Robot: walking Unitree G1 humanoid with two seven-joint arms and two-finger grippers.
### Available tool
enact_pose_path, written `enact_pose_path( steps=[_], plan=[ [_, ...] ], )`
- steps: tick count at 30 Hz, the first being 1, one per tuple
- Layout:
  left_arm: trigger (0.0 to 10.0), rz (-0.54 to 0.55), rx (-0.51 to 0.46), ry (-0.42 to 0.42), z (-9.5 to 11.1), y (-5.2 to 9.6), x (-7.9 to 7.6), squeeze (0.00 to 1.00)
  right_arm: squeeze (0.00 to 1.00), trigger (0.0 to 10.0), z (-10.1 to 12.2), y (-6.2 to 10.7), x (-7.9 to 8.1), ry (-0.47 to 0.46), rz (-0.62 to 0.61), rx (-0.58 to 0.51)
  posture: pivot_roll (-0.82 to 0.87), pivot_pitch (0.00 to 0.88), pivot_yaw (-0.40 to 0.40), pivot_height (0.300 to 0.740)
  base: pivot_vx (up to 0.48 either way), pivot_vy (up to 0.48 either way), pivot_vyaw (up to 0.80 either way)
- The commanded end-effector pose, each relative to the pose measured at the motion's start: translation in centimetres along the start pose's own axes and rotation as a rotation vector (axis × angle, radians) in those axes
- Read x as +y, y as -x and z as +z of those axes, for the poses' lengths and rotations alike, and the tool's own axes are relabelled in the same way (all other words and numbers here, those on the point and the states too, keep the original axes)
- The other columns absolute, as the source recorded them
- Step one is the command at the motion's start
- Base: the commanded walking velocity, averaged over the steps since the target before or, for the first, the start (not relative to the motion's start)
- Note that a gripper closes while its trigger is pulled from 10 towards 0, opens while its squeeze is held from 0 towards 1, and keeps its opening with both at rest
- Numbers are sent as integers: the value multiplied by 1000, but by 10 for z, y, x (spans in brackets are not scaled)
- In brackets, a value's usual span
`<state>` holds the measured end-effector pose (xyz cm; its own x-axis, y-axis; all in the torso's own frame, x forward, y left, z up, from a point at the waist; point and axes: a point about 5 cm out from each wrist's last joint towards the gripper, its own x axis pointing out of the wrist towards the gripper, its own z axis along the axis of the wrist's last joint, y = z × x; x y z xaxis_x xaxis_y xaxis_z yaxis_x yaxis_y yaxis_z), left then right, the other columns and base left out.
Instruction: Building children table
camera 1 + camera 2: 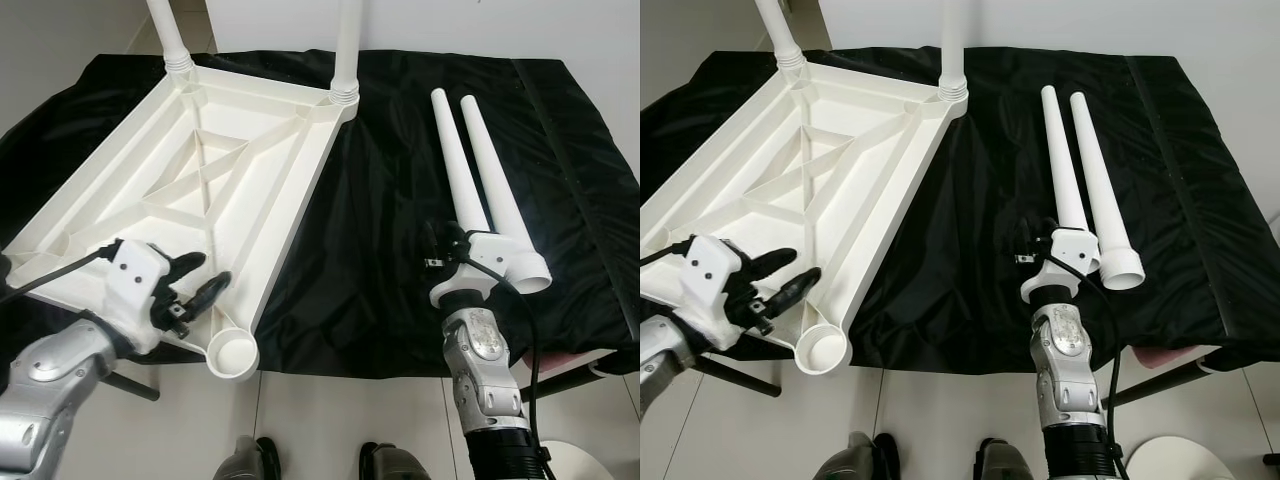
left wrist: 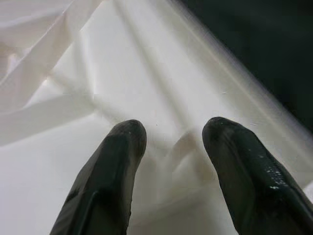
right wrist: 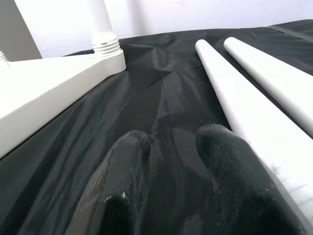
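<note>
Lying upside down on the black cloth [image 1: 380, 180], the white tabletop [image 1: 150, 190] is carrying two fitted legs. The left gripper [image 1: 205, 275] is hovering, fingers apart, over its underside. The right gripper [image 1: 1035, 245], fingers parted, is resting just beside two loose legs [image 1: 1085, 190].

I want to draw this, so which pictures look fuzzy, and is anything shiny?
Left wrist view: soft and blurry, the white tabletop smeared, a shiny glint on one black finger. Right wrist view: fingers blurry up close, the loose legs sharper. Both eye views: sharp, with sheen on the black cloth.
</note>
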<state>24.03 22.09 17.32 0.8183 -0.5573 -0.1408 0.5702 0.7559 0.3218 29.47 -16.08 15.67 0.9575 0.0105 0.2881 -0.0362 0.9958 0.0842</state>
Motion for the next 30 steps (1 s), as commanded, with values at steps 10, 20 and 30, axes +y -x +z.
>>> enact_pose_path(
  steps=[10,20,30],
  plan=[
    [10000,-129,142,-161,-19,16,6,0,0,10000,0,4,-4,-1,-7,9,-85,208,61,740,0,0,0],
    [10000,-254,121,-136,-26,6,-30,0,0,10000,3,4,-10,-5,-48,3,-107,243,69,740,0,0,0],
    [10000,-320,26,-40,-16,-11,-62,0,0,10000,-1,13,8,-46,-18,25,-104,252,74,740,0,0,0]
  ],
)
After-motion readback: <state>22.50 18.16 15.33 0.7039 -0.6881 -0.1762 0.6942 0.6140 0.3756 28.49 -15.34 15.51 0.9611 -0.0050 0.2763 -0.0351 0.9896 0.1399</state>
